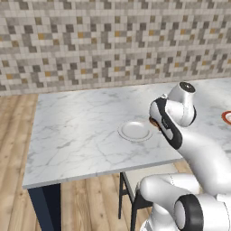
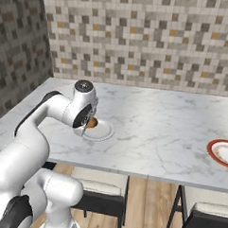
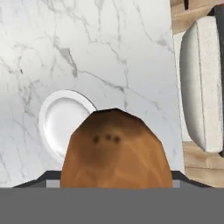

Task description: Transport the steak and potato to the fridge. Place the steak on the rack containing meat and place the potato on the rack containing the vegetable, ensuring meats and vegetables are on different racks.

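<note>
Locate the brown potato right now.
The brown potato sits between the tool's fingers, filling the lower centre of the hand view, lifted above the round white plate on the marble counter.

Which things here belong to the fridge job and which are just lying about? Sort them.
Job:
- potato, close in front of the hand camera, over the counter
- gripper, apparently carrying it

Lying about:
- white plate on the marble counter
- red-rimmed plate at the far end
- cushioned stools below
</note>
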